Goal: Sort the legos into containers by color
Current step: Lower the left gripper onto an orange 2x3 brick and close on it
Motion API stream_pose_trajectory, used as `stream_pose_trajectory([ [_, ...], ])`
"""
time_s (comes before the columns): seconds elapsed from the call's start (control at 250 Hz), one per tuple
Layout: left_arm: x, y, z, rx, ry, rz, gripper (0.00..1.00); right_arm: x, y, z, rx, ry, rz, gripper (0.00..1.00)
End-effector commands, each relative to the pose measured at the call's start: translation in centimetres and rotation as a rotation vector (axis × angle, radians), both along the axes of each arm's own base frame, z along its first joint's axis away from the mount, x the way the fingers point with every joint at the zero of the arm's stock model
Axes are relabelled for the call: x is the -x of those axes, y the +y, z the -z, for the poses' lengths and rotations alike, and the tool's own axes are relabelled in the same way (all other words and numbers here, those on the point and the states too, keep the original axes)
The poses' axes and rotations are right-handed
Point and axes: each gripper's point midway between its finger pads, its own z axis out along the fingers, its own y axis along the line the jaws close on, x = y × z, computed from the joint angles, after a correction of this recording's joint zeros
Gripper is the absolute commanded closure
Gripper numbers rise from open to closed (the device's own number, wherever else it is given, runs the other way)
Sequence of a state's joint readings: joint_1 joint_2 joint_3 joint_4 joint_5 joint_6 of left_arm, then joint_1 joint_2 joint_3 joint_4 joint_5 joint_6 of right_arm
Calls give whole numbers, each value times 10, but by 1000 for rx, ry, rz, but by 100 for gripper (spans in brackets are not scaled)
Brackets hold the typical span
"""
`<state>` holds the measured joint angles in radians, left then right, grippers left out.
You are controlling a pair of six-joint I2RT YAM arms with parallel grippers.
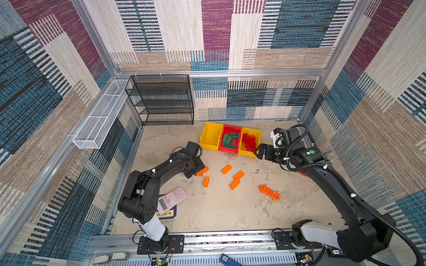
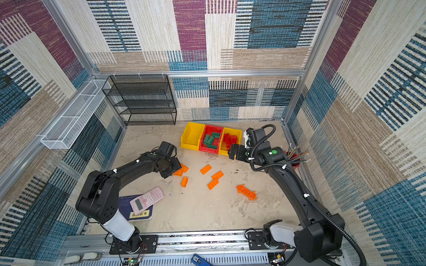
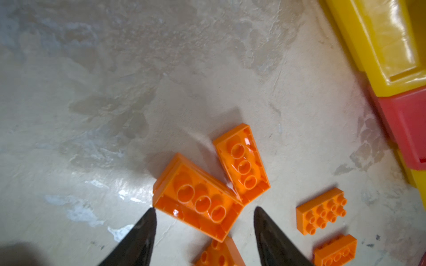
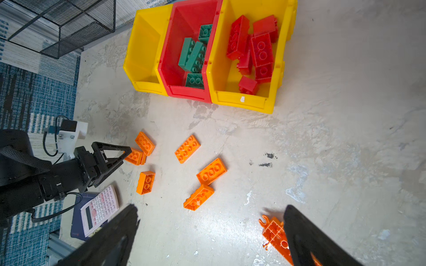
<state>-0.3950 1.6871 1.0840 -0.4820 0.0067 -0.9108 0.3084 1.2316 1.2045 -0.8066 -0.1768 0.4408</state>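
Orange brick [image 3: 198, 202] btwn L gripper [image 3: 204, 209] tips

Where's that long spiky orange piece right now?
In both top views the spiky orange lattice piece lies on the table, right of the scattered orange bricks.

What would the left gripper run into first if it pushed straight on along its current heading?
The left gripper would first meet the upside-down orange brick lying just ahead between its open jaws. A second upturned brick sits right behind it. Height above the table is hard to judge.
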Motion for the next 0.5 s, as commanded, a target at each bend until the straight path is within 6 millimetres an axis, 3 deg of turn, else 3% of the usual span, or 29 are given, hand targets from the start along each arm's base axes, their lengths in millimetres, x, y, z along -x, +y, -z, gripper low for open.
stream_pose_trajectory([
  [0.0, 0, 0, 2, -18, 20, 23, 33, -1, -4, -4, 14, -24, 19, 0],
  [0.272, -11, -12, 11, 0, 50, 55, 35, 1, -10, -1, 36, -18, 37, 0],
  [0.5, -17, -14, 17, -43, 98, 114, 43, 3, -13, 0, 45, -13, 49, 0],
])
